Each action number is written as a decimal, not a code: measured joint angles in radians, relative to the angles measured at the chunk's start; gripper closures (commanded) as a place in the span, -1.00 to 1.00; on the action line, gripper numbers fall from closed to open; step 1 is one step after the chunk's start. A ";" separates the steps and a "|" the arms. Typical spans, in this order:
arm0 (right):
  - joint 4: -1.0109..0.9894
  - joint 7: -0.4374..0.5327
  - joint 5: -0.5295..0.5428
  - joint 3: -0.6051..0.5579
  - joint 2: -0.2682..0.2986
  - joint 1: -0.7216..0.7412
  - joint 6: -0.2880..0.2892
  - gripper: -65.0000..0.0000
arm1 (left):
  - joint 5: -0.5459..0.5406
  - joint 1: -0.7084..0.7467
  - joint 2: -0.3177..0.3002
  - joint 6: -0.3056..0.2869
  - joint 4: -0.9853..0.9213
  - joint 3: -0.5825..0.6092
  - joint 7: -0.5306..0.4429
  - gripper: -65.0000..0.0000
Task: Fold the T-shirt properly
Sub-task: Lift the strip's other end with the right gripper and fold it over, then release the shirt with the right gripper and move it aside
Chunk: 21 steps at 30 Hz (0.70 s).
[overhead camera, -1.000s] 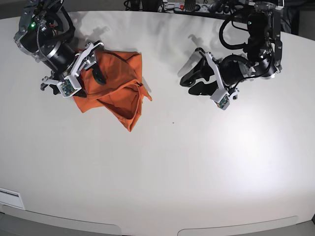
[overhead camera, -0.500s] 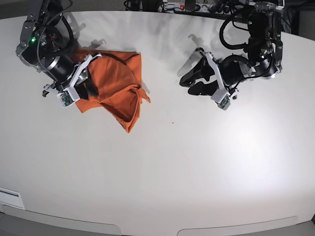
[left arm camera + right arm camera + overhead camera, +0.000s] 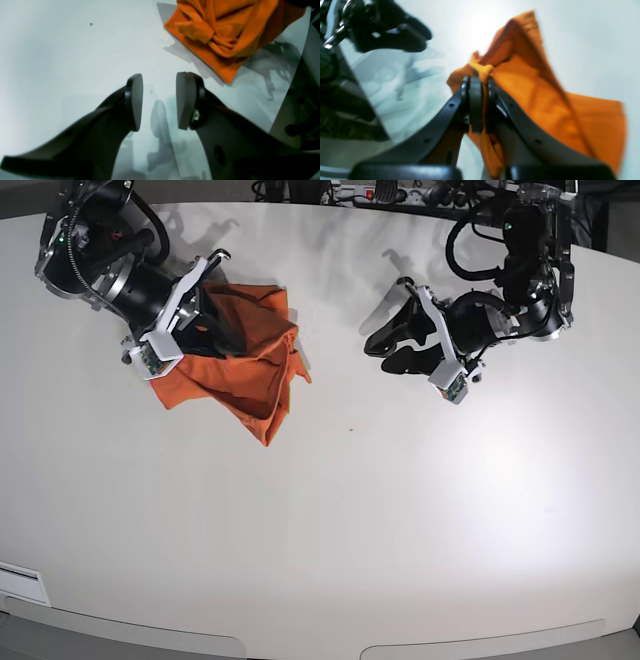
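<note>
Right wrist view: right end effector (image 3: 478,100) pinching bunched thin orange T-shirt (image 3: 532,105); left end effector (image 3: 158,100) spread, idle above white bench (image 3: 400,510). Risk: multiple layers gripped, tangling any fold.

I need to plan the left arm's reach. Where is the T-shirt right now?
In the base view the T-shirt lies bunched at the table's upper left, pinched by the right tool, apart from the open left tool.
</note>
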 measured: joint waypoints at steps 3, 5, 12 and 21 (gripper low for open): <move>-0.010 0.001 -0.026 -0.089 0.000 0.000 0.000 1.00 | 0.000 0.000 0.000 0.000 0.000 0.000 0.000 0.26; -0.026 -0.011 -0.070 -0.158 0.000 0.000 0.000 1.00 | 0.000 0.000 0.000 0.000 0.000 0.000 0.000 0.26; -0.028 -0.086 -0.086 -0.351 0.003 -0.002 0.000 0.83 | 0.000 0.000 0.000 0.000 0.000 0.000 0.000 0.26; -0.026 -0.086 -0.071 -0.422 0.006 0.022 0.000 -0.11 | 0.000 -0.005 0.000 -0.011 0.000 0.000 0.000 0.26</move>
